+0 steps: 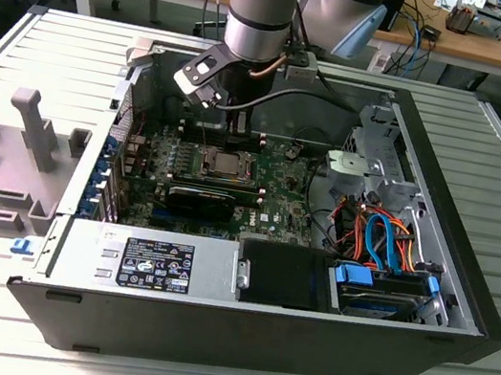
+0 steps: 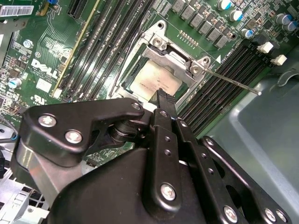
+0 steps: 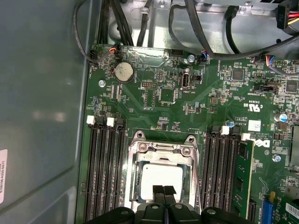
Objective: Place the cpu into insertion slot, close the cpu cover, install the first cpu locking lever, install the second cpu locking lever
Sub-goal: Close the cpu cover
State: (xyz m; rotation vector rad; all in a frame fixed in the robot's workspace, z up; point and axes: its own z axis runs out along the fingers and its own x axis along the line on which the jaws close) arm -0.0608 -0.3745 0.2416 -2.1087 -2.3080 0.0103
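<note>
Since the cpu (image 3: 161,179) already lies flat in the insertion slot (image 3: 132,186), with the cpu cover (image 3: 161,149) folded down over the slot and framing the chip's grey top, handling notes concern lid and lever.

Gripper (image 3: 163,190): fingertips pressed together, nothing between them, poised over the slot's arm-side edge. Contact cannot be told.

Cover: judged light, thin, stiff sheet metal; bear on the frame bar, not the window.

Chip: judged light, rigid, fragile underneath; edges only.

Wire lever (image 2: 233,82): juts free beside the slot. Judged springy and slippery; press near its end.
</note>
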